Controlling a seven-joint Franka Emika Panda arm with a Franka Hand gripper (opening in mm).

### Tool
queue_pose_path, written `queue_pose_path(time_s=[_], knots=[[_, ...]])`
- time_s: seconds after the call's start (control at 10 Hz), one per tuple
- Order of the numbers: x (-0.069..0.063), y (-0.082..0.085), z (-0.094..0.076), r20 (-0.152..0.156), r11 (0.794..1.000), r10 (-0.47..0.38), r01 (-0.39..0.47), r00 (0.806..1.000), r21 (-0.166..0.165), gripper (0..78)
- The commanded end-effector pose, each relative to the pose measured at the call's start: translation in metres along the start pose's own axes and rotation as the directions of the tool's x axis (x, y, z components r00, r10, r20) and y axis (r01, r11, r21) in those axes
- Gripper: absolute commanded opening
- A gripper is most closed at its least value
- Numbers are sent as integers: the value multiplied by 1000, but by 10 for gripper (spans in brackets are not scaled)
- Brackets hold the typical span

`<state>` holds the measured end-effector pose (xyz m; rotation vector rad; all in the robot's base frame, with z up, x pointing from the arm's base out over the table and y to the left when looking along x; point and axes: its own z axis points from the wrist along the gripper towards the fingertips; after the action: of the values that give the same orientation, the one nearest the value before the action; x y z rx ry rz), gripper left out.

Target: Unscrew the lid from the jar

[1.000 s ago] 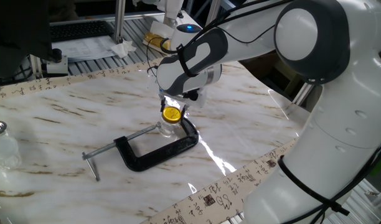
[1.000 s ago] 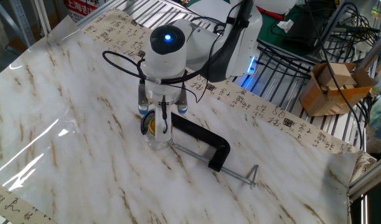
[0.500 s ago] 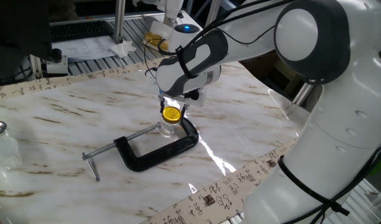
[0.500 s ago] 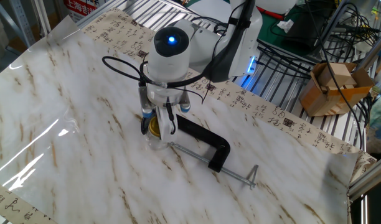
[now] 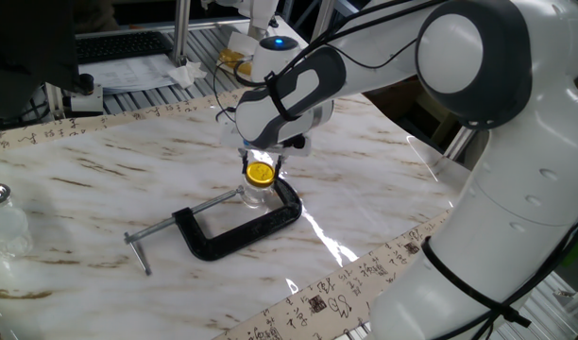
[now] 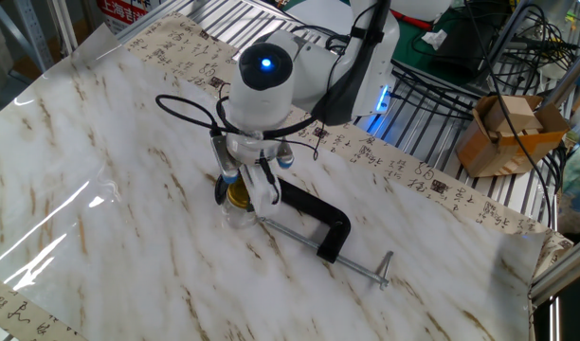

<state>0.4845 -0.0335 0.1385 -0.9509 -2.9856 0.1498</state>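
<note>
Flexiv Rizon arm (image 5: 478,142): glossy white moulded shells, rounded and bulbous, separated by dark grey to black joint bands. Large spherical joint cap showed pale grey at upper right of one fixed view. Wrist housing (image 6: 271,80): white, drum-shaped, carrying a round blue indicator light (image 6: 264,64) on its end face. Thin black cables (image 6: 190,106) looped loosely around the wrist and ran along the forearm; a further black cable crossed the base shell. Gripper (image 6: 250,185): white body, short fingers with small blue-tinted patches near the mounts. No lettering legible on any shell.
</note>
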Motion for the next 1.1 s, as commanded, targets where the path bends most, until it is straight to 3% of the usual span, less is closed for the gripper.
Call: queue_pose_path(time_s=[0.1, 0.2, 0.6, 1.1], knots=[[4, 4, -2, 27, 939, -343, 342, 939, 46, 11], [3, 5, -1, 42, 921, -387, 385, 921, 61, 11], [3, 6, 0, 66, 882, -470, 465, 880, 76, 11], [3, 6, 0, 65, 870, -492, 487, 868, 72, 11]])
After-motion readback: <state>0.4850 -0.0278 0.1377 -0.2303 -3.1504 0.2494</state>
